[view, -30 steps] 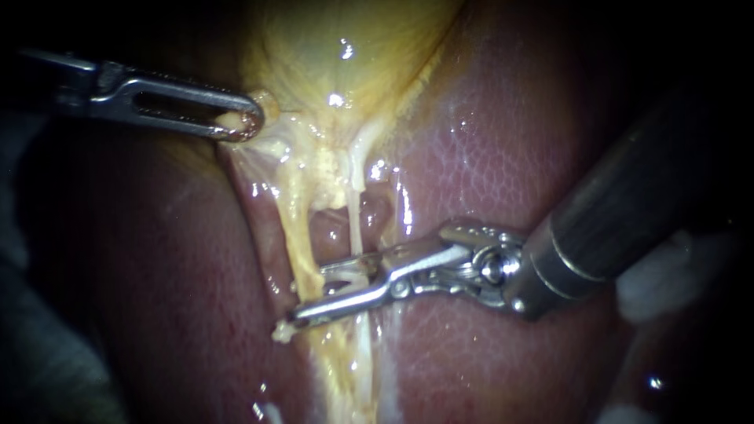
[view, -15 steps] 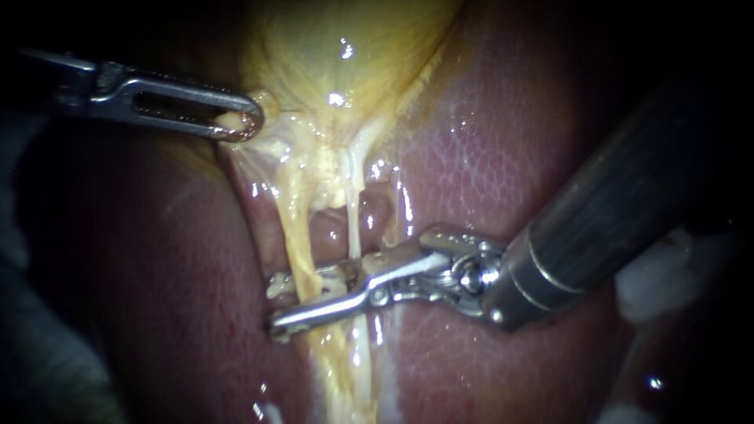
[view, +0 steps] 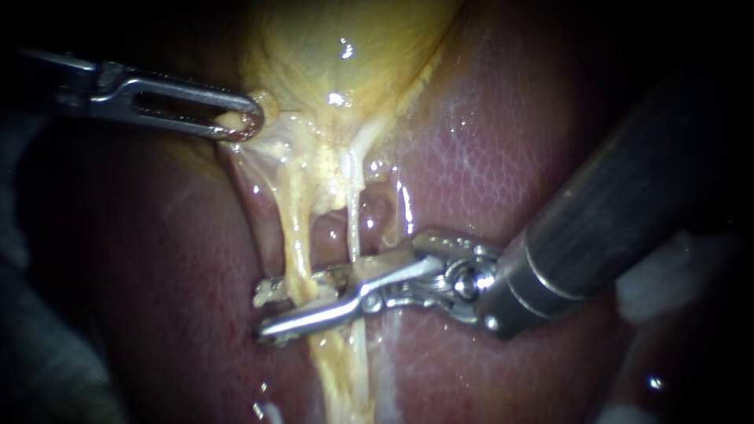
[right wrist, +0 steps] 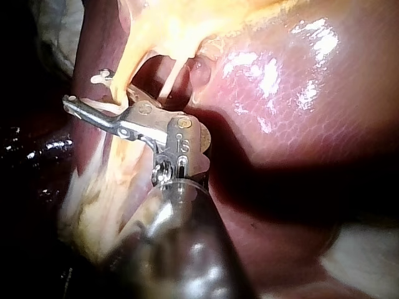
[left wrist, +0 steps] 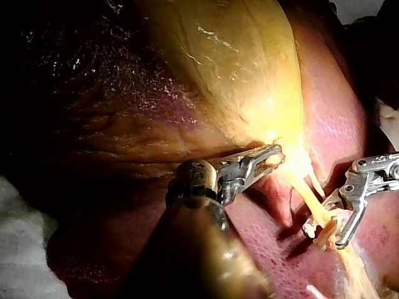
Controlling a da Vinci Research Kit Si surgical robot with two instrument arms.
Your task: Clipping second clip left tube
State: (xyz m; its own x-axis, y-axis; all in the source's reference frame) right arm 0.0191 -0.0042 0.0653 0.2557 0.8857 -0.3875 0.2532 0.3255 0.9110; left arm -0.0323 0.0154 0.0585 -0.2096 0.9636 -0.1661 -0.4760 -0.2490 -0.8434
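The yellow gallbladder (view: pixel 338 55) narrows into two strands over the red liver (view: pixel 487 157). My left instrument (view: pixel 245 124) comes in from the upper left, jaws shut on gallbladder tissue at the neck, also seen in the left wrist view (left wrist: pixel 272 156). The yellowish left tube (view: pixel 294 243) runs down beside the thin whitish right tube (view: pixel 353 224). My right instrument (view: pixel 261 314) lies across both tubes. Its long jaws are open, with the left tube between them and their tips past it. The left wrist view shows my right instrument (left wrist: pixel 324 237) straddling the left tube (left wrist: pixel 315 215).
Liver surrounds the tubes on both sides, wet and shiny. The thick dark shaft (view: pixel 628 204) of my right instrument fills the right of the endoscope view. White gauze (view: pixel 660 275) shows behind the shaft. A reddish pocket (view: pixel 330 232) opens between the two tubes.
My right instrument has slid leftward across the tubes, so its jaw tips now reach beyond the left tube. My left instrument has held still on the gallbladder.
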